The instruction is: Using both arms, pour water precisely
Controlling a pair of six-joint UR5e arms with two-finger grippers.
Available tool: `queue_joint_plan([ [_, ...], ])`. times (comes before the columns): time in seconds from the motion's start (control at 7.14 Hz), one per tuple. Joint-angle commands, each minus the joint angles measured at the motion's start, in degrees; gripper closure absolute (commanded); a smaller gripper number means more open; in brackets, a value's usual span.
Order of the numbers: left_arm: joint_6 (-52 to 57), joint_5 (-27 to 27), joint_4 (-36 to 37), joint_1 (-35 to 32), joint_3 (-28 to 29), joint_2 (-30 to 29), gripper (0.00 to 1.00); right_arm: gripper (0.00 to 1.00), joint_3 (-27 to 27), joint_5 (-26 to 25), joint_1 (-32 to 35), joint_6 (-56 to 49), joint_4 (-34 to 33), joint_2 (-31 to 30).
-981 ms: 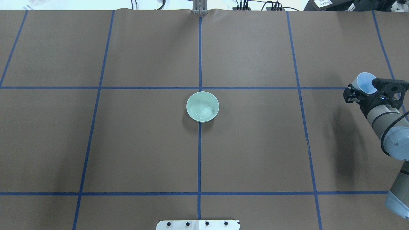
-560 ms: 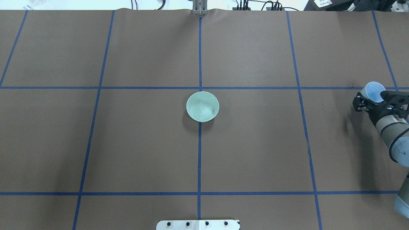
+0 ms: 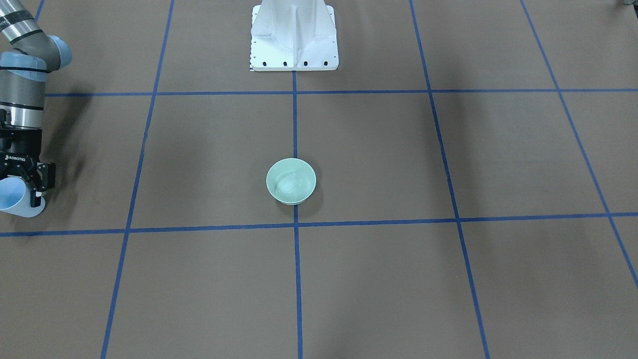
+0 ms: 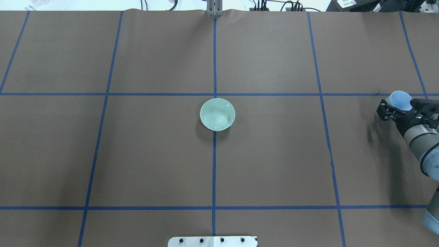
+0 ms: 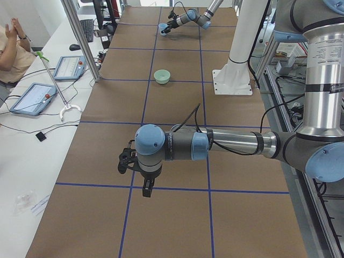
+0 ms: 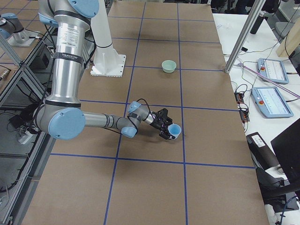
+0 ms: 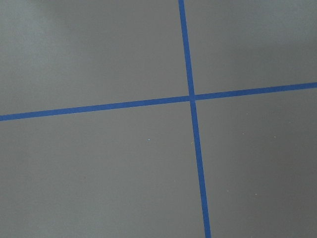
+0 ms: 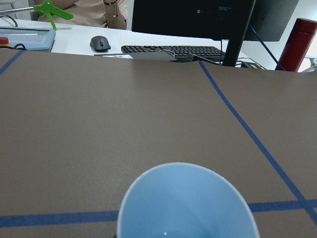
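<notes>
The right gripper [image 4: 402, 107], jaws opening around the cup [image 4: 401, 99], hung low over the surface [image 4: 274, 154]. This was likely the set-down, with the release under way. The left gripper [image 5: 137, 171] held its jaws wide open.

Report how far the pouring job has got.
Done: water glistens in the green bowl at centre. In hand: right gripper is releasing the blue cup, seemingly empty, low near the table edge. Remaining: drawing the right gripper away; the left gripper hangs far off over bare table.
</notes>
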Motion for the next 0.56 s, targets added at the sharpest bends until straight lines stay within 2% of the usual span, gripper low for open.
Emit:
queue_joint_plan([
  [0.0,0.0,0.0,0.0,0.0,0.0,0.0,0.00,0.00,-0.1,-0.6,0.1,0.0,1.0,-0.3],
  [0.42,0.0,0.0,0.0,0.0,0.1,0.1,0.00,0.00,0.8,-1.6,3.7,-1.4,3.1,-0.4],
])
